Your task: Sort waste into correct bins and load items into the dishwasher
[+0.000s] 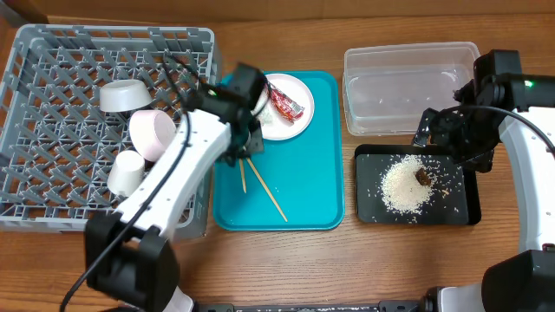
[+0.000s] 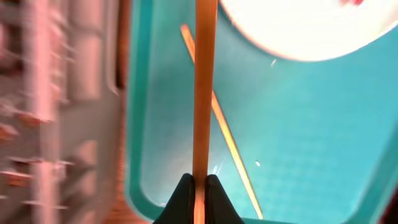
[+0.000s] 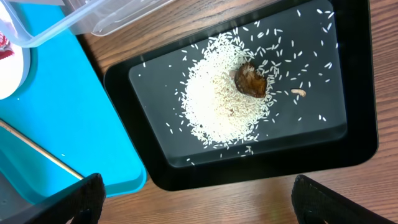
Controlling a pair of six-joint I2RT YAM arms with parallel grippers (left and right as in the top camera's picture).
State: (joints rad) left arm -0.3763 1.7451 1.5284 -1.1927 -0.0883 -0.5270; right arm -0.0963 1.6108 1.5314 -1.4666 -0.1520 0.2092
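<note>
My left gripper [image 1: 246, 152] is shut on one wooden chopstick [image 2: 204, 93] over the left part of the teal tray [image 1: 312, 173]. The other chopstick [image 1: 269, 197] lies on that tray. The white plate [image 1: 290, 121] sits at the tray's back with the red foil wrapper [image 1: 288, 104] on it. The white bowl [image 1: 121, 95], pink bowl [image 1: 152, 132] and white cup [image 1: 127, 172] are in the grey dish rack [image 1: 52, 61]. The rice [image 3: 217, 106] and brown lump [image 3: 250, 81] lie in the black tray [image 3: 124, 112]. My right gripper [image 3: 199, 205] is open and empty above it. I see a crumpled whitish wad on the plate beside the wrapper.
The clear tub [image 1: 408, 87] stands behind the black tray and looks empty. The teal tray lies between the rack and the two bins. The rack shows blurred at the left of the left wrist view [image 2: 56, 112]. Bare wooden table runs along the front.
</note>
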